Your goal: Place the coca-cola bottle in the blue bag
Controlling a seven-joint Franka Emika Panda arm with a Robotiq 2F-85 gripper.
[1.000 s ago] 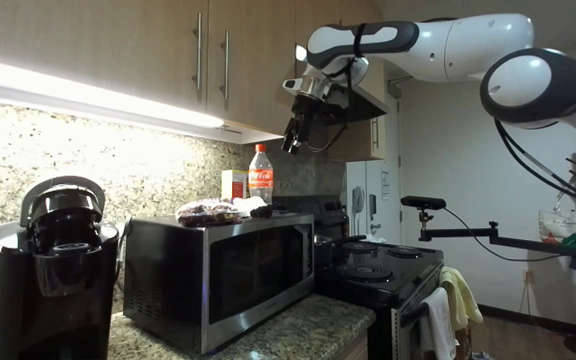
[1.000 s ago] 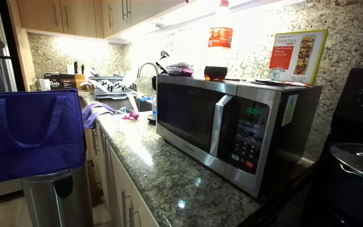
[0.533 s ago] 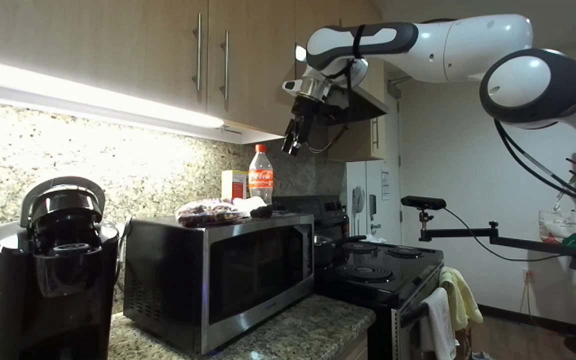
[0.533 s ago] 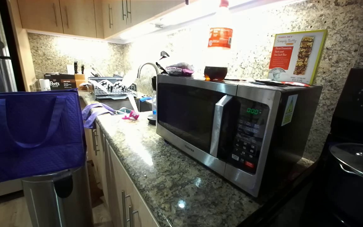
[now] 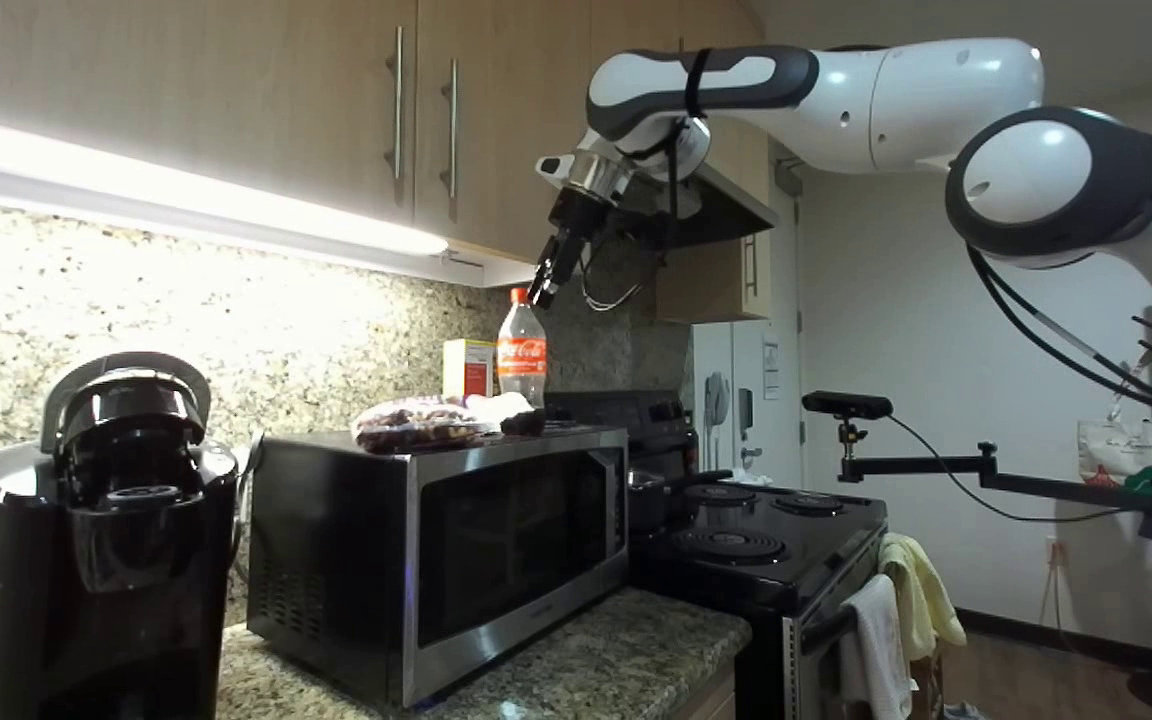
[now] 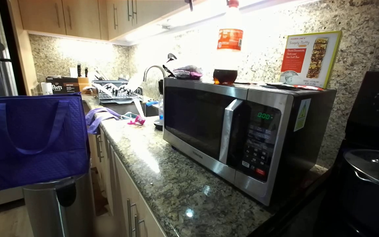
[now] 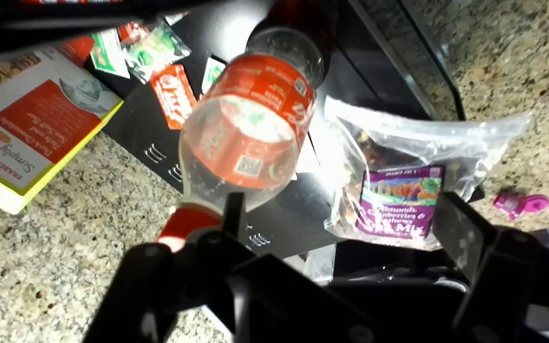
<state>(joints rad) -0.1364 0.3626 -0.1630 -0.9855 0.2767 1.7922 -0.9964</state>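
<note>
coca-cola bottle (image 5: 522, 355) | upright, clear, red-capped, red-labelled, base seemingly dark | tool (image 7: 341, 214) | spread wide, holding nothing

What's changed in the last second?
In an exterior view, the arm and gripper have swung left across the picture, bringing the fingers close to the top of the bottle; whether they touch it, I can't tell. Nothing has been gripped or let go: the jaws stay open. Unchanged: the bottle upright on the microwave, the blue bag in place.
</note>
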